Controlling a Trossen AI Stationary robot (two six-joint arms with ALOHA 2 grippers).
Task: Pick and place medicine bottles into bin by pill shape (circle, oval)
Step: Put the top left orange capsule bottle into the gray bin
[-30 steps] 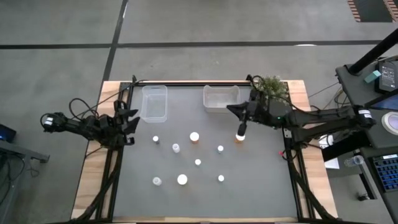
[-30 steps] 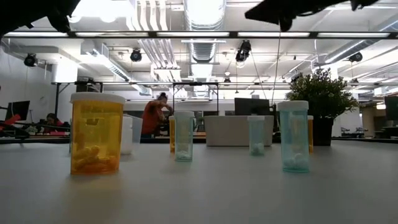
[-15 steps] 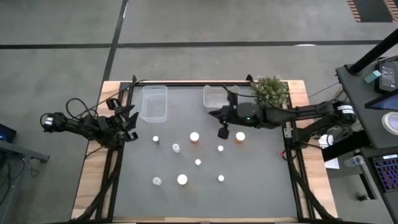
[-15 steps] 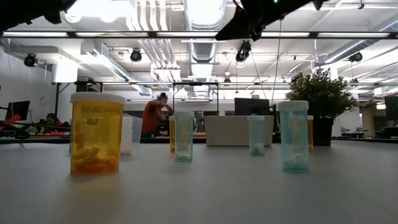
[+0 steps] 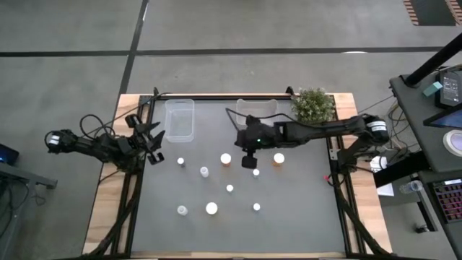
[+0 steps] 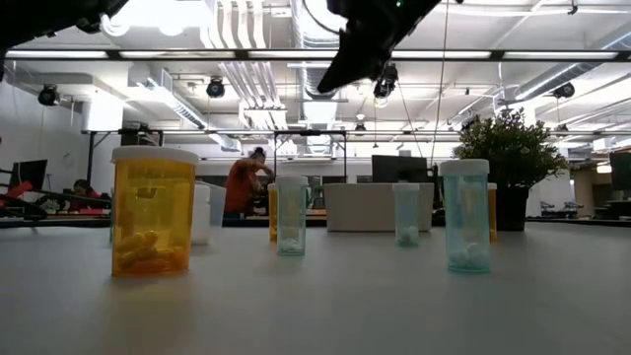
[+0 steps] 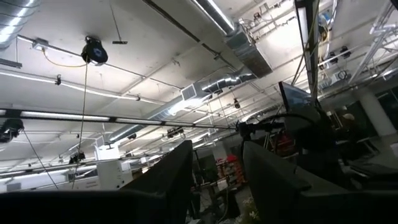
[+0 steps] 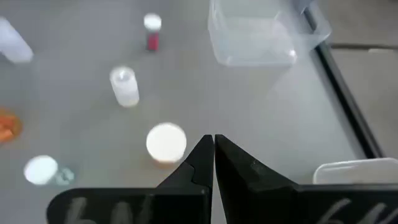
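Right jaws (image 5: 248, 162) fully closed, empty, hovering above the worktop (image 5: 303, 217) centre between two orange bottles (image 5: 226, 159) (image 5: 279, 158). Left jaws (image 5: 153, 141) part open, holding nothing, parked at the left edge beside the left bin (image 5: 180, 119). Nine bottles stand loose mid-worktop; both bins, left and right (image 5: 254, 110), sit at the far edge and appear empty.

Recommendation: open the right jaws before descent, centre over one cap, lower straight, and close on the body below the cap. Confirm pill shape before choosing a bin.
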